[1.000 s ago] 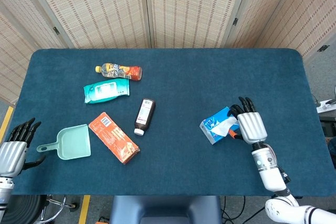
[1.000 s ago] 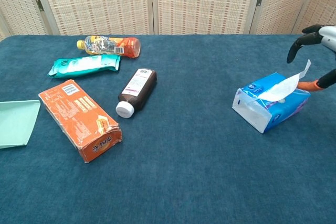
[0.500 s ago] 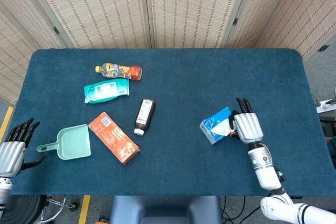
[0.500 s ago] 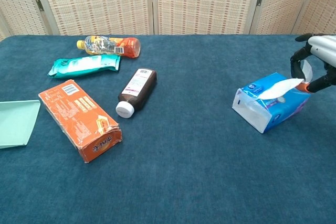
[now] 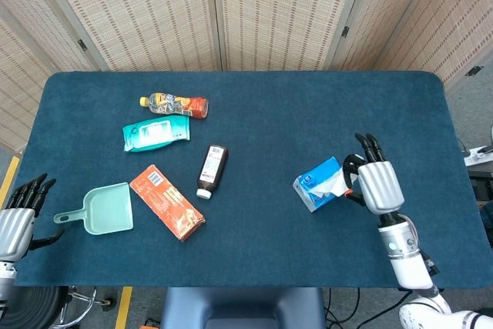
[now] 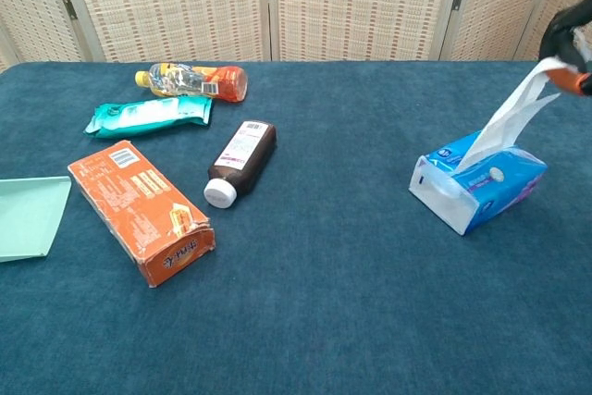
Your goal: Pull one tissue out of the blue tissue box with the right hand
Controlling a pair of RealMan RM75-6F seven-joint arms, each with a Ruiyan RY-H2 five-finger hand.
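Halfway out: tissue stretched taut from the slot of the blue tissue box, pinched by the right hand up beyond the box. Best drawn straight up, slowly, lest the box lift. More sheets presumably inside. Left hand, far from the box, spread and idle.

white tissue stretched upward from blue tissue box

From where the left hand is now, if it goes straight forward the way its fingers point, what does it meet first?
Probably nothing near. The left hand points up the table's left edge; the green dustpan lies to its right, off that line. Depth is unclear, though.
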